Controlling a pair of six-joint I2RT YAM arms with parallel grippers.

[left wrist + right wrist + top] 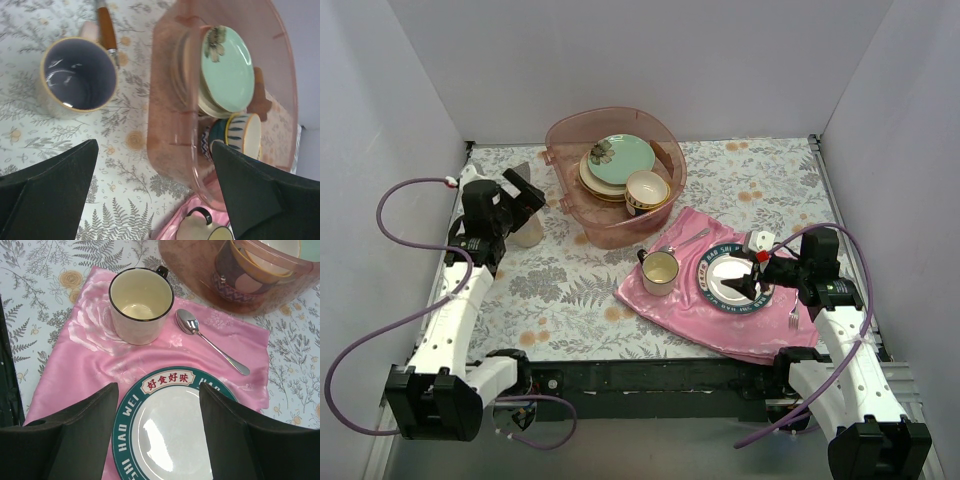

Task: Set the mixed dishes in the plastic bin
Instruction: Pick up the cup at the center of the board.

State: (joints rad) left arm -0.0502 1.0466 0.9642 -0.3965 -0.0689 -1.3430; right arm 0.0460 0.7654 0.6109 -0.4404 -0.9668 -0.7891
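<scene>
The plastic bin [570, 150] stands at the back centre, tilted, and holds a mint-green plate [620, 158] on a stack of other plates, with a small bowl [647, 190] beside them. The left wrist view shows the same bin [170, 120], the mint-green plate [227, 67] and a blue-patterned bowl [245, 135]. A pale mug with purple inside [77, 75] stands left of the bin on the table [528, 232]. My left gripper [527, 192] hangs open above the table between mug and bin, holding nothing [155, 170]. My right gripper [159, 400] is open over the lettered plate [170, 430], empty [748, 283].
A pink cloth [680, 305] at the right carries the dark-blue-rimmed plate [720, 250], a cream cup [660, 272], a spoon [210, 342] and a fork [793, 318]. A brown-handled spatula [106, 30] lies beyond the mug. Walls close in the table on three sides.
</scene>
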